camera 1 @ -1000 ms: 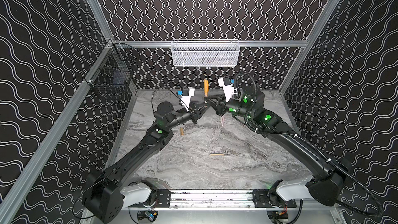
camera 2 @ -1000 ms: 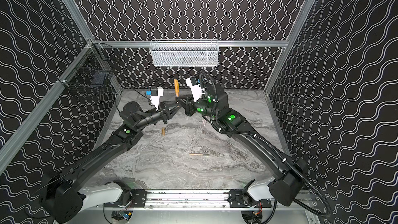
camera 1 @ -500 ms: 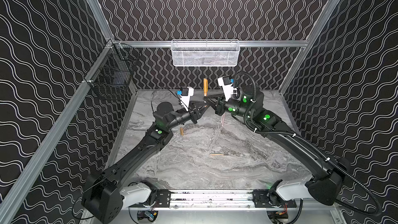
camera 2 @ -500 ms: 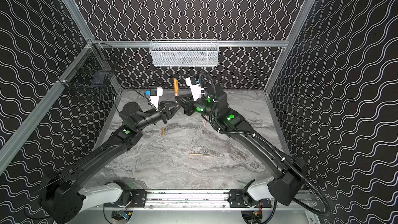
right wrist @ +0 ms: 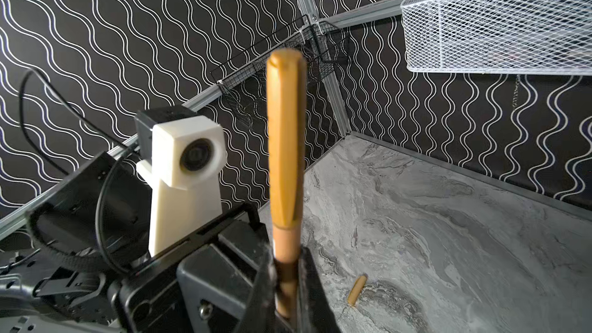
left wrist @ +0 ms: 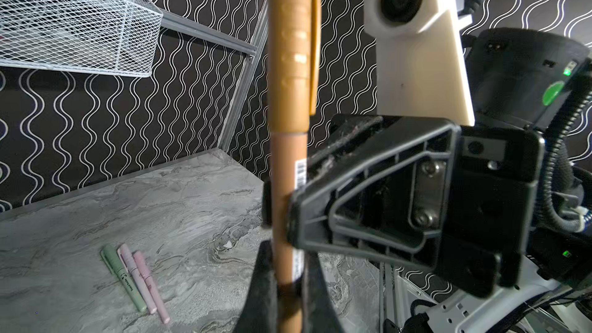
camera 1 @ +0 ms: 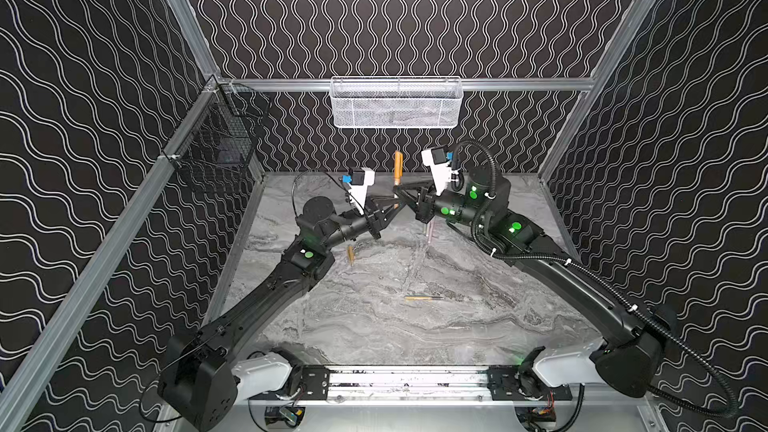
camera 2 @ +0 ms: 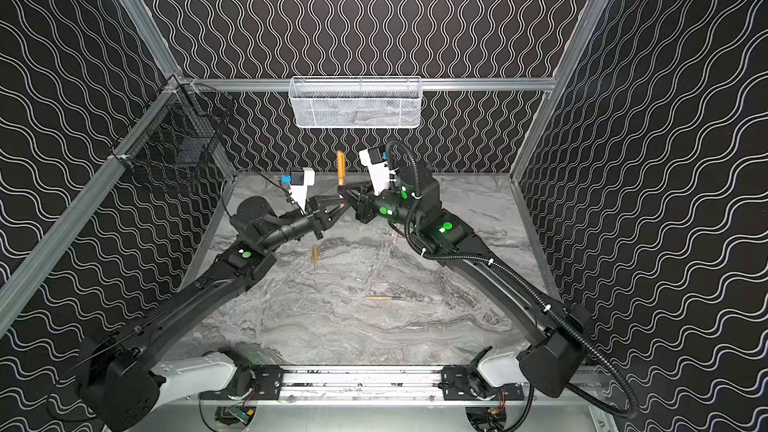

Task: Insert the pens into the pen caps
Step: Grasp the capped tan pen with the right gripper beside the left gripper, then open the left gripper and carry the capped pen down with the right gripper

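Backdrop: black walls (camera 1: 415, 14) striped with white waves close the cell on three sides.
Worktop: grey marbled worktop (camera 1: 374, 326) spreads below both arms.
Baskets: white mesh basket (camera 1: 395, 103) hangs on the back rail and black wire basket (camera 1: 216, 151) on the side rail (contents too dim to name).
Arms: left arm (camera 1: 266, 297) and right arm (camera 1: 561, 276) meet high over the back of the worktop.
Claws: left claw (camera 1: 392, 204) is clamped tight on the tan pen's barrel. Right claw (camera 1: 397, 190) is clamped on the same barrel just above it, as both wrist views show.
Tan pen (left wrist: 283, 187): upright in the air between the two claws, clear of the worktop.
Fitted cap (camera 1: 398, 166): on the pen's upper end, with a thin seam where its rim meets the barrel.
Finished: three capped pens (left wrist: 134, 278), one green and two pink, lie side by side.
Still loose: loose tan pen (camera 1: 422, 297) lies near the middle, and loose tan cap (camera 1: 351, 254) lies well apart from it, near the left arm.
Step in hand: the seating looks done or nearly so. It is best to keep barrel and cap in line, free one claw only, then lay the pen down rather than drop it.
Change: next to nothing since a second ago (arms, pen and loose pieces sit as they did).
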Tool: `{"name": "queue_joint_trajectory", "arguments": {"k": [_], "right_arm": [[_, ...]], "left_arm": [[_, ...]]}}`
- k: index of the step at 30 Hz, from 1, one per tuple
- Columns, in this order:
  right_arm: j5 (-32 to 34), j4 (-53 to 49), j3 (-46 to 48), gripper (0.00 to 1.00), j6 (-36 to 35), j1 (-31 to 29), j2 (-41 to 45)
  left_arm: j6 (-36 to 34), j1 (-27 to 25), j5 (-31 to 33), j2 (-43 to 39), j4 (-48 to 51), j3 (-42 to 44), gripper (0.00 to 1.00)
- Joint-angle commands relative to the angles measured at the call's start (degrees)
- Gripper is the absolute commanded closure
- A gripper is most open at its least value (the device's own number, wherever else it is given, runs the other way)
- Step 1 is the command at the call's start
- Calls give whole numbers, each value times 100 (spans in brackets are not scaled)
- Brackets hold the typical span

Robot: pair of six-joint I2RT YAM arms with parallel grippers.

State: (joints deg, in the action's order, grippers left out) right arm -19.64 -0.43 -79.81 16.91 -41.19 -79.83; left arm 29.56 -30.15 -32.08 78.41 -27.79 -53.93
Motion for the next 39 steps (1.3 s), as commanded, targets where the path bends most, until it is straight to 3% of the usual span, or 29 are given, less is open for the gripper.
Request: {"name": "queue_joint_trajectory", "arguments": {"k": [1,7,11,16,17,20,23,28,30,33,39], "right_arm": [[-128,284,31,100,94,-11,51],[-160,271,36,98,98,-5,38],[-204,236,-21,81,120,-11,-13],[-164,205,-112,71,109,-11,-75],[-157,209,-131,73,102,-12,-84],[-147,245,-122,90,100,-9,-65],[-132,308,-79,95,110,-11,-38],[-35,278,-126,96,94,1,10],[127,63,-298,96,-8,5,37],[419,-78,-387,97,-45,110,107],[737,-544,-263,98,240,839,226]], "left_arm": [[-135,-10,-128,32,-189,-21,100],[-140,-6,-144,36,-243,-12,100],[-144,-9,-150,43,-271,-3,100],[-149,-8,-176,32,-268,2,100],[-151,0,-167,25,-262,-8,100],[-168,-9,-160,24,-239,-7,100],[-112,-4,-128,21,-245,-6,100],[-89,-8,128,-52,-142,40,51],[-100,-11,253,-87,-108,70,39],[-31,-6,457,-115,-127,135,31],[-212,-6,1001,-326,319,106,30]]}}
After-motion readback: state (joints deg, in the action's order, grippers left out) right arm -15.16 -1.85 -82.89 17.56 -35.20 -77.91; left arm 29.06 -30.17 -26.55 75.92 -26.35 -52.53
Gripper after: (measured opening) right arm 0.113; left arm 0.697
